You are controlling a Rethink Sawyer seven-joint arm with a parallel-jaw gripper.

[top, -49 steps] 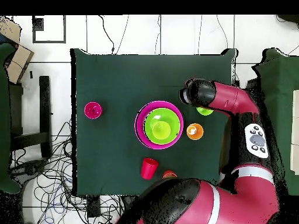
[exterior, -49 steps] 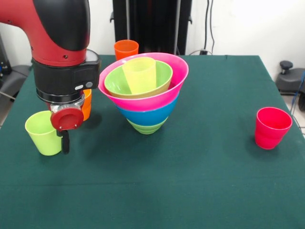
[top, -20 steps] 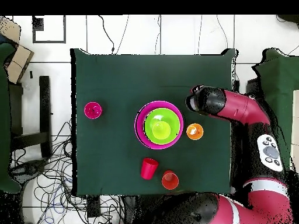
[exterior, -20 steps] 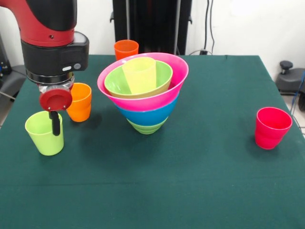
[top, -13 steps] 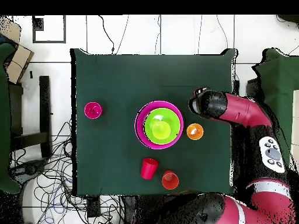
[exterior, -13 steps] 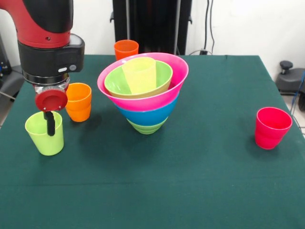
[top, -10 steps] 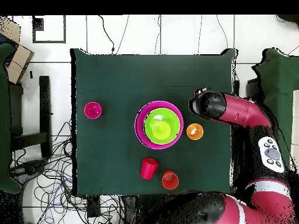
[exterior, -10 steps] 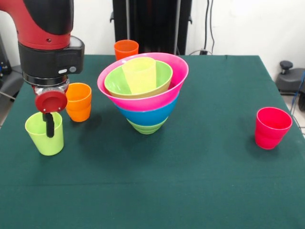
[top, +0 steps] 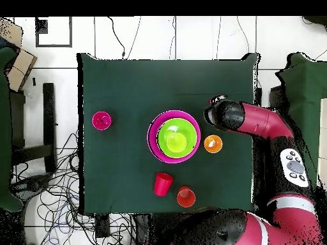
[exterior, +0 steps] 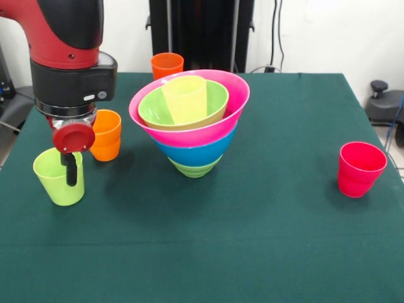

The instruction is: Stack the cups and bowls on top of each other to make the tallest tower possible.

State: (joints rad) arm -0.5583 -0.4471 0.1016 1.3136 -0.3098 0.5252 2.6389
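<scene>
The tower [exterior: 189, 120] stands mid-table: light green, blue and pink bowls nested, a small light green bowl [exterior: 154, 107] inside, and a pale yellow cup [exterior: 185, 98] on top. From overhead the tower [top: 174, 136] is a pink ring around green. A lime green cup [exterior: 55, 180] stands at the left. My gripper [exterior: 71, 169] hangs over that cup's right rim. An orange cup [exterior: 106, 134] sits just behind it, another orange cup [exterior: 167, 64] at the back. A pinkish-red cup [exterior: 360, 168] stands far right. Overhead, my wrist [top: 220, 115] hides the lime cup.
Overhead, a red cup [top: 163, 184] lies on its side and an orange cup [top: 186, 197] stands near the table edge on the robot's side, with the other orange cup [top: 213, 143] beside the tower. A pinkish-red cup [top: 101, 120] stands alone at the left in that view. The green table [exterior: 252, 240] spreads to the front.
My gripper moved from beside the lime green cup to over it, and in the last half second shifted slightly right at its right rim. The cups and bowls stayed put.
</scene>
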